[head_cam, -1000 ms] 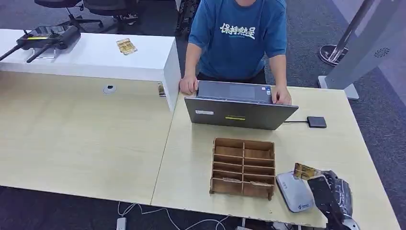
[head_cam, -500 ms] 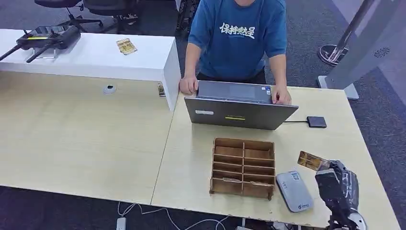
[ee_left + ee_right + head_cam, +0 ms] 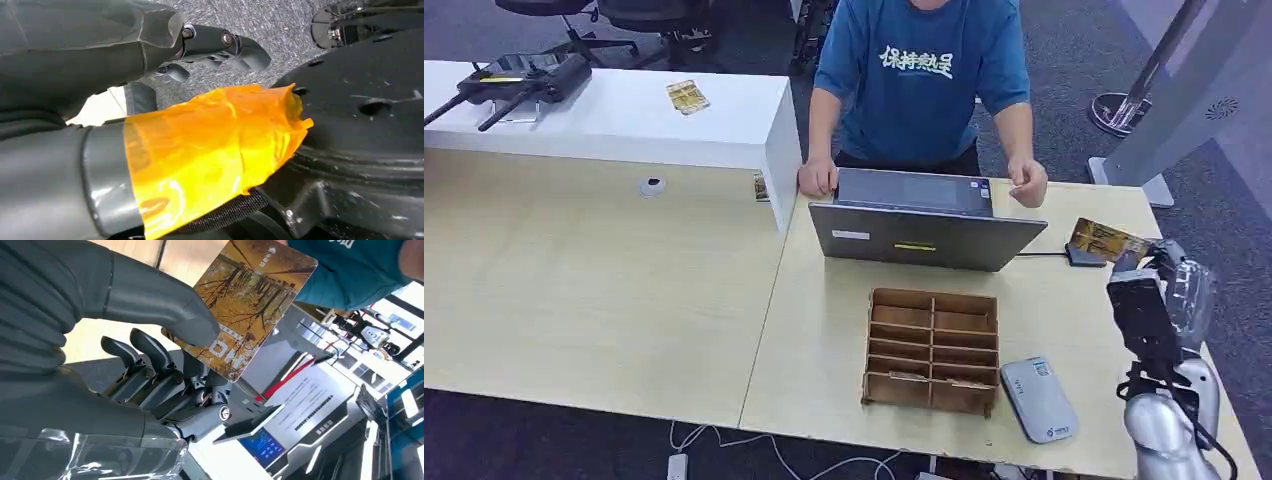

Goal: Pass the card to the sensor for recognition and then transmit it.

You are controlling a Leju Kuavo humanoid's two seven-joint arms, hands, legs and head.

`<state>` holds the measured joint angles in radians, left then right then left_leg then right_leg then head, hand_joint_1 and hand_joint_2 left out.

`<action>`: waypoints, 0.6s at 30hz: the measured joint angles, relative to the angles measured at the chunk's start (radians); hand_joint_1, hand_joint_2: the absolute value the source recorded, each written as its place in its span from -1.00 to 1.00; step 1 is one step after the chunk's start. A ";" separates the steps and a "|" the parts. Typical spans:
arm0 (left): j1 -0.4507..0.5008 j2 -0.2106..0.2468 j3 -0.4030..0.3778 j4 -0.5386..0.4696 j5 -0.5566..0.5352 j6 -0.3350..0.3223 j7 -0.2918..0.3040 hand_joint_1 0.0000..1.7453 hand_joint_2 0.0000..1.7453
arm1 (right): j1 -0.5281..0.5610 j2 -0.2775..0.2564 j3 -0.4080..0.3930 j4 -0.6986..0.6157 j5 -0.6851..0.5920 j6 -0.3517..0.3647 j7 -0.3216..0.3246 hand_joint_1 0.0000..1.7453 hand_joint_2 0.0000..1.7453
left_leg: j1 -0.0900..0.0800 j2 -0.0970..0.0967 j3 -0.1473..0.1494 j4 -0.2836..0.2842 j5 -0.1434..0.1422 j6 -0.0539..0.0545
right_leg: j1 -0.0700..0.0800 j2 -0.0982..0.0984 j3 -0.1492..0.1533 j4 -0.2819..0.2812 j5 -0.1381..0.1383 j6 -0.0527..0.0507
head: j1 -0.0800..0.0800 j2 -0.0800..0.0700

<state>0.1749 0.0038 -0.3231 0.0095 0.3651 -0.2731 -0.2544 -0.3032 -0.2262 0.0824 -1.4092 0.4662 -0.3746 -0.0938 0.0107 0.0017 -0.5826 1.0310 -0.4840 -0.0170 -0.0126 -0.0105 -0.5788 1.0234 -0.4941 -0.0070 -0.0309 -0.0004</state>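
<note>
Lifted away from the white sensor (image 3: 1038,399) near the tabletop's (image 3: 624,290) front edge, my right hand (image 3: 1159,290) now hangs toward two o'clock, beside the laptop (image 3: 924,235). Its fingers (image 3: 150,300) pinch the card (image 3: 1107,241) flat. A person's hand (image 3: 1028,183) waits close by, so I judge the handover comes next. My left hand (image 3: 150,55) hangs low; I cannot tell its state.

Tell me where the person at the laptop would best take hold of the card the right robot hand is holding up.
Probably by its free far end. The right robot hand pinches the card at the near end, thumb pressed on its face, so the far end sticks out toward the person. The person's hand is close and could come from across the table, pinching both faces.
</note>
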 joint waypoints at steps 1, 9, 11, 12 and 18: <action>0.000 0.003 0.000 0.000 -0.006 -0.002 0.000 -1.00 -1.00 | -0.013 -0.002 0.007 0.002 0.008 0.000 0.002 1.00 1.00 | 0.000 0.000 0.000 0.000 0.000 0.000 | 0.000 0.000 -0.001 0.000 0.000 0.000 | 0.000 0.000; -0.001 0.027 -0.001 0.000 -0.026 -0.015 0.001 -1.00 -1.00 | -0.181 -0.015 0.067 0.060 0.070 -0.001 0.060 1.00 1.00 | 0.000 -0.001 0.000 0.000 0.000 0.000 | 0.000 -0.001 -0.001 0.000 0.000 0.000 | 0.000 0.000; -0.001 0.030 -0.001 0.000 -0.028 -0.015 0.001 -1.00 -1.00 | -0.191 -0.015 0.071 0.069 0.071 -0.002 0.059 1.00 1.00 | 0.000 -0.001 0.000 0.000 0.000 0.000 | 0.000 -0.001 0.000 0.000 0.000 0.000 | 0.000 0.000; -0.001 0.031 -0.001 0.000 -0.031 -0.015 0.001 -1.00 -1.00 | -0.196 -0.016 0.075 0.073 0.075 -0.003 0.060 1.00 1.00 | 0.000 -0.001 0.000 0.000 0.000 0.000 | 0.000 0.000 0.000 0.000 0.000 0.000 | 0.000 0.000; -0.007 0.038 -0.002 0.000 -0.058 -0.020 0.003 -1.00 -1.00 | -0.311 -0.016 0.122 0.139 0.168 0.001 0.143 1.00 1.00 | 0.000 0.000 0.000 0.000 0.000 0.000 | 0.000 0.000 -0.001 0.000 0.000 0.000 | 0.000 0.000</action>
<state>0.1677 0.0416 -0.3246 0.0095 0.3067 -0.2934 -0.2518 -0.6143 -0.2419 0.2044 -1.2700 0.6339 -0.3735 0.0492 0.0107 0.0018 -0.5830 1.0311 -0.4837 -0.0170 -0.0126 -0.0102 -0.5798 1.0237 -0.4939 -0.0070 -0.0305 -0.0004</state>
